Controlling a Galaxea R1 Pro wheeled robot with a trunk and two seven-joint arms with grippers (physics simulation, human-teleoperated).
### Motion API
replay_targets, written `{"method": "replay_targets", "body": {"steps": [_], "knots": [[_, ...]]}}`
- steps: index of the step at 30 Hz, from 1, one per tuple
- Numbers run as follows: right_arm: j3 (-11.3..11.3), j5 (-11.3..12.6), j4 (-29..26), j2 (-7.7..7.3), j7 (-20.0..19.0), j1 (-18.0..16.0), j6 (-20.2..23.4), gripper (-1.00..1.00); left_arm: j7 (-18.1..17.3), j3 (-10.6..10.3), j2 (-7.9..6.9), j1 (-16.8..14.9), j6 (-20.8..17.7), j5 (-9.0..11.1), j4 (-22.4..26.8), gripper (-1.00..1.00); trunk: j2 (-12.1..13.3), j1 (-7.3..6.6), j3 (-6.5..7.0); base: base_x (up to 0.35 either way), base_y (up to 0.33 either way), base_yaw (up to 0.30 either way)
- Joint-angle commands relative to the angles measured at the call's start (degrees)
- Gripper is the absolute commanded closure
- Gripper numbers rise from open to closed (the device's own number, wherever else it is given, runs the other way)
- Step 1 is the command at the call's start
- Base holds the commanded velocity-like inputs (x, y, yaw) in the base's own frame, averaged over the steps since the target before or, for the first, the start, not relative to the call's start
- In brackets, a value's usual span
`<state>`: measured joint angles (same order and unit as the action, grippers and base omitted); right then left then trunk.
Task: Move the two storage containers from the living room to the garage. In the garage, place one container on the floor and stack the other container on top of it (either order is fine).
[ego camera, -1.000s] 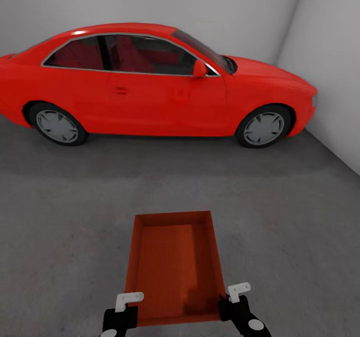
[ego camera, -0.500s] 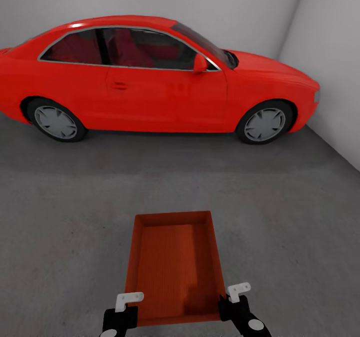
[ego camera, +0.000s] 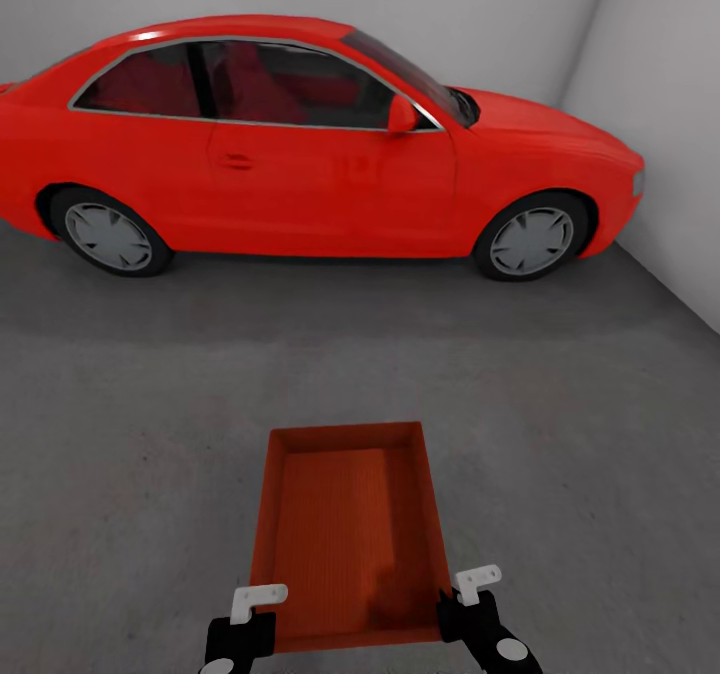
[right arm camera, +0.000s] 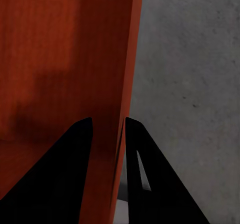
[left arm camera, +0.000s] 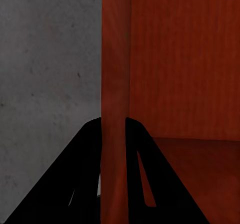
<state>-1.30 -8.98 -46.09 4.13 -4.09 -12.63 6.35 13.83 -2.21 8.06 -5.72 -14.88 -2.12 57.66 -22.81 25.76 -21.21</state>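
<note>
From the head view, an orange-red rectangular open-topped storage container with thin walls and a finely ribbed base sits low in the middle of the scene, over the dark grey, mottled concrete floor of the garage, its long axis pointing away from the robot. The left gripper is at the container's near left corner and the right gripper at its near right corner, each black with a small white bracket on top. Whether the container rests on the floor or is carried above it cannot be told from here. Beyond it, well apart, a large glossy red car stands side-on against the plain white walls. In the left wrist view, the left gripper has its black fingers drawn narrow on either side of the container's thin upright wall, one finger outside and one inside, pinching it, with grey concrete alongside. In the right wrist view, the right gripper has its dark fingers likewise set close around the opposite wall of the container, gripping it, with the concrete floor on the outer side.
</note>
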Motion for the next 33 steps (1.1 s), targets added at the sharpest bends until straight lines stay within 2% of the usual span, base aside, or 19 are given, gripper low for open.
{"method": "replay_targets", "body": {"steps": [1, 20, 26, 33], "knots": [[0.51, 3.27, -0.31, 0.09, 2.24, -0.03, -2.31, 1.0, -1.09, -0.16, 1.25, 0.0, -0.3, 3.97, 0.0, 1.0, -0.11, 0.02, -0.19, 0.0, 0.0, 0.0], [0.51, 3.27, -0.31, 0.1, 2.24, -0.03, -2.31, 1.0, -1.09, -0.16, 1.25, 0.0, -0.33, 3.97, 0.0, 1.0, -0.11, 0.02, -1.97, 0.0, 0.0, 0.0], [0.51, 3.27, -0.31, 0.1, 2.24, -0.03, -2.31, 1.0, -1.09, -0.16, 1.25, 0.0, -0.33, 3.97, 0.0, 1.0, -0.11, 0.02, -2.16, 0.0, 0.0, 0.0], [0.51, 3.27, -0.31, 0.09, 2.24, -0.03, -2.31, 1.0, -1.12, -0.16, 1.25, 0.0, -0.33, 3.97, 0.0, 1.0, -2.91, 1.56, -3.43, 0.0, 0.0, 0.0]]}}
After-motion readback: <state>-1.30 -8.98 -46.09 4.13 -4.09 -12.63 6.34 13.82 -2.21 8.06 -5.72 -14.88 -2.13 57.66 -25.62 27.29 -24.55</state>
